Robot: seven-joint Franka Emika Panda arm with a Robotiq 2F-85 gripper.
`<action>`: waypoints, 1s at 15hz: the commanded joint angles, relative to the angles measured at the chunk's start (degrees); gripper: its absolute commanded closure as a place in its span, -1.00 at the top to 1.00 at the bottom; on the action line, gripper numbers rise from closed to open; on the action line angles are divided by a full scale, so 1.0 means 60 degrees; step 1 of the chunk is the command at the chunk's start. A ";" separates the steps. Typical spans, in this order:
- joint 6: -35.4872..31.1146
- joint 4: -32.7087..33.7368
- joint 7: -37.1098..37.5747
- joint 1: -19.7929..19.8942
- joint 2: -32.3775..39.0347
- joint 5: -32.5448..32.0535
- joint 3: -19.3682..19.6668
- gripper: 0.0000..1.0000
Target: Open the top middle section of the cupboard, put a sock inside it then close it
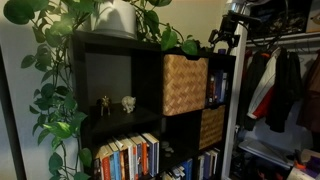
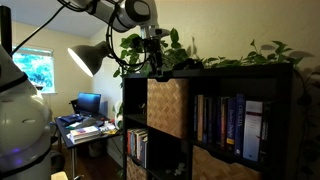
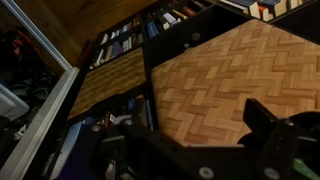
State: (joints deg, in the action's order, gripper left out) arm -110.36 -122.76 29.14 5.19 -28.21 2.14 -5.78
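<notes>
Gripper (image 1: pixel 222 42) up high here, hovering just above the top board of the cupboard (image 1: pixel 100 45), right over the upper front edge of the basket (image 1: pixel 185 85) that fills the top middle section. In the wrist view the gripper (image 3: pixel 200 152) looks apart: two dark fingers (image 3: pixel 285 140) frame the bottom of the picture, with nothing clamped between them, only the woven face of the basket (image 3: pixel 235 75) below.

In an exterior view the gripper (image 2: pixel 155 65) hangs among the leaves of the plant (image 2: pixel 225 55), near the basket (image 2: pixel 167 105) but not touching it.

So where are we? Early, by my reading. The basket sits flush in its section, so opening is not done. No sock shows in any view, so I cannot say where it lies. Pulling out, loading and pushing shut all seem left to do.

Further out: books (image 1: pixel 128 158) fill the shelf below, a second basket (image 1: pixel 211 127) sits lower, and small figurines (image 1: pixel 128 103) stand in the neighbouring open section.
</notes>
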 commanded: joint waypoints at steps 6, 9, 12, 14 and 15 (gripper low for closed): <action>-0.0444 0.0000 0.1785 0.0364 0.0263 -0.0071 -0.0234 1.00; -0.0669 0.0019 0.2844 0.0407 0.0430 -0.0078 -0.0225 1.00; -0.0973 -0.0051 0.3775 0.0377 0.0544 0.0053 -0.0170 1.00; -0.1161 -0.0113 0.4306 0.0331 0.0586 0.0122 -0.0137 1.00; -0.1263 -0.0133 0.4510 0.0315 0.0600 0.0102 -0.0129 1.00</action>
State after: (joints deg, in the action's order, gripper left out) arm -115.52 -122.84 51.38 6.95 -24.62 2.08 -6.47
